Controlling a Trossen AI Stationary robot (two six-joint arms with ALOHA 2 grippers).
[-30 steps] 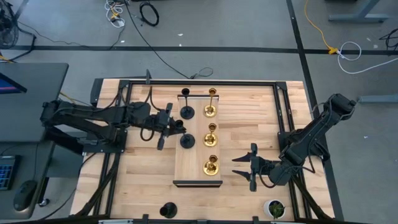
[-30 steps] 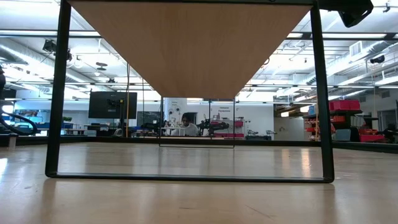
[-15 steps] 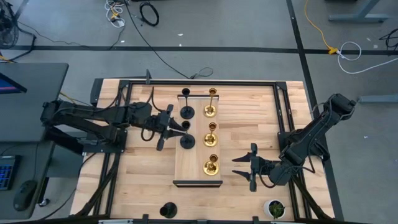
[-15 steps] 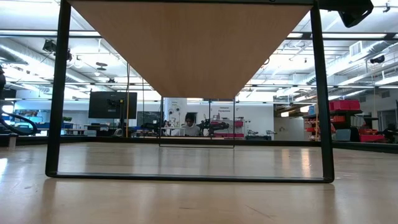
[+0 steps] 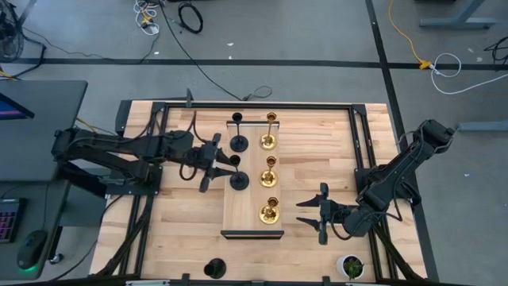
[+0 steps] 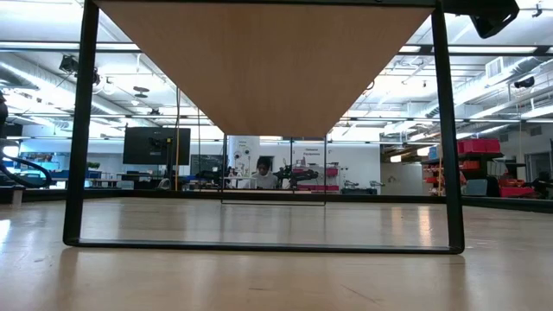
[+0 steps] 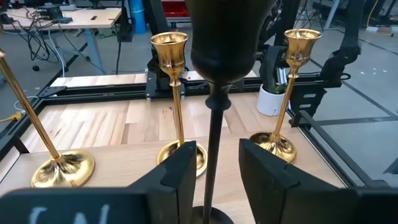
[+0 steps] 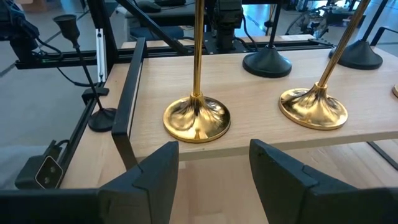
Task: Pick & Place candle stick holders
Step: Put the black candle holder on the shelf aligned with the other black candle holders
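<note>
Six Holders: Five on the Board, One Still off It

Three gold candle stick holders (image 5: 269, 171) are seen in a column on the right half of the raised wooden board (image 5: 252, 224) at the middle of the worktop (image 5: 302, 135). Two black holders are on its left half: the far black holder (image 5: 238, 141) stands free, and the middle black holder (image 5: 238, 179) is bracketed by the left gripper (image 5: 223, 165). In the left wrist view its stem (image 7: 213, 155) runs between the parted fingers (image 7: 180, 177); contact is not evident, so the fingers are judged released around it. A last black holder (image 5: 213, 268) stands at the near worktop edge, well apart from the board, far from the small plant (image 5: 351, 266).

The right gripper (image 5: 311, 213) is parked just beside the board near the nearest gold holder (image 8: 196, 118), its fingers spread and empty.

Risk: if the left gripper is drawn back off-line, one finger may catch the thin stem and topple the holder. A toppled holder could strike the neighbouring gold holder.
</note>
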